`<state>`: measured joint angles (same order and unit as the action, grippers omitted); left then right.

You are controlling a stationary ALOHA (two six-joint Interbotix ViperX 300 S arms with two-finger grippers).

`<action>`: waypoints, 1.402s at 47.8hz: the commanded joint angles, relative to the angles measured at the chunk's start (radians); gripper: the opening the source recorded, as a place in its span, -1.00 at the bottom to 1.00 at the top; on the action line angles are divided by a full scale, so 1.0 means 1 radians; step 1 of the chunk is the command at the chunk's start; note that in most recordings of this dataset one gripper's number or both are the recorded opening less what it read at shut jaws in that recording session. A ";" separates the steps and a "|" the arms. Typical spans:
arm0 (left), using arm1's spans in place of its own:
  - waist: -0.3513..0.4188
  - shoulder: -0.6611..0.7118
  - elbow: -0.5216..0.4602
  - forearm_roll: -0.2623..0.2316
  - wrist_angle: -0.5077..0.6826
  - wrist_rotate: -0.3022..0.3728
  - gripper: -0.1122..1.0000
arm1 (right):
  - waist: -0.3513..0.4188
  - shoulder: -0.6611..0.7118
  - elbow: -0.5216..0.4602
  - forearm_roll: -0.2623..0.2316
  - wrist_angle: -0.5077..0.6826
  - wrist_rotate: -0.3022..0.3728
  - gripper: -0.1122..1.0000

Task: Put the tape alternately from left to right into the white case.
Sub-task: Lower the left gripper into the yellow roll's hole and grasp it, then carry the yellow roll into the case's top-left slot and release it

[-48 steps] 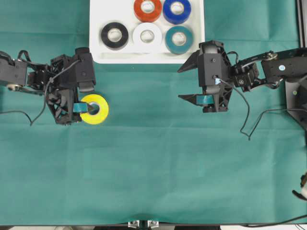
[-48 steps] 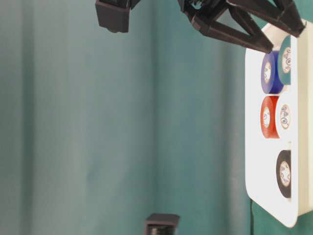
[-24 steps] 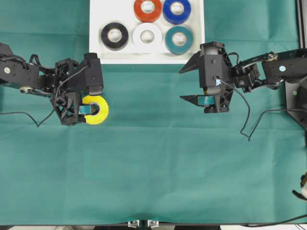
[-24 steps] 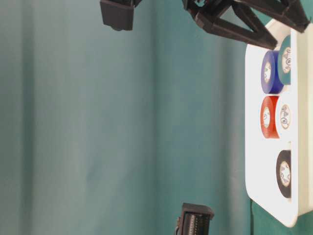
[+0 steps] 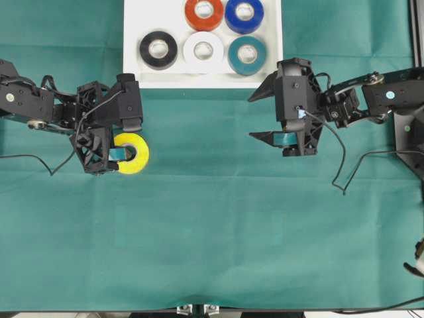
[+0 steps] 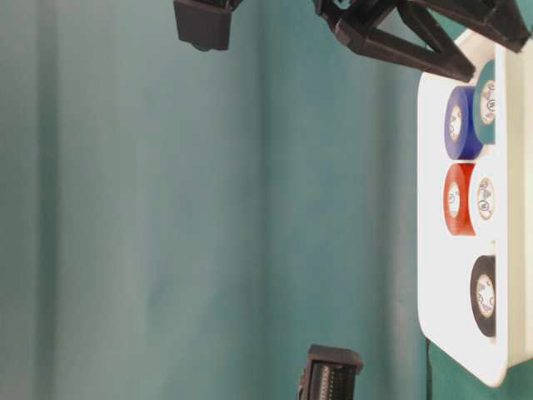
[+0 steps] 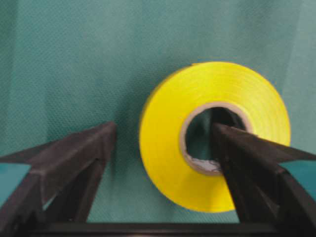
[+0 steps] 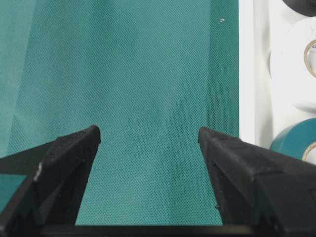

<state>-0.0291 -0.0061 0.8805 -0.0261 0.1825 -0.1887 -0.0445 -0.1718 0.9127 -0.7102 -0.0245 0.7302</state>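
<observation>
Left gripper [image 7: 163, 136] straddles the yellow ring-shaped tape roll's [image 7: 216, 133] wall.
1 finger [image 7: 256, 168] in the core, jaws not yet clamped; white plastic case [image 5: 132, 66] lies beyond; right gripper [image 5: 273, 111] gapes empty.

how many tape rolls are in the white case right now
5: black, white and teal in the near row, orange-red and blue behind. The yellow roll lies outside.
</observation>
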 commanded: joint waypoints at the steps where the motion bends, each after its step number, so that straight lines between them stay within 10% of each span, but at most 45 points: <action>1: 0.003 -0.012 -0.014 0.003 -0.005 -0.002 0.22 | 0.002 -0.008 -0.008 0.002 -0.008 0.000 0.76; 14: 0.003 -0.032 -0.015 0.003 -0.005 -0.002 -0.84 | 0.003 -0.008 -0.008 0.002 -0.008 0.000 0.76; 67: -0.025 -0.126 -0.067 0.003 -0.002 0.002 -0.85 | 0.002 -0.008 -0.009 0.002 -0.008 0.000 0.76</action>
<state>-0.0660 -0.1074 0.8437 -0.0245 0.1917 -0.1887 -0.0445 -0.1718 0.9143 -0.7087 -0.0245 0.7302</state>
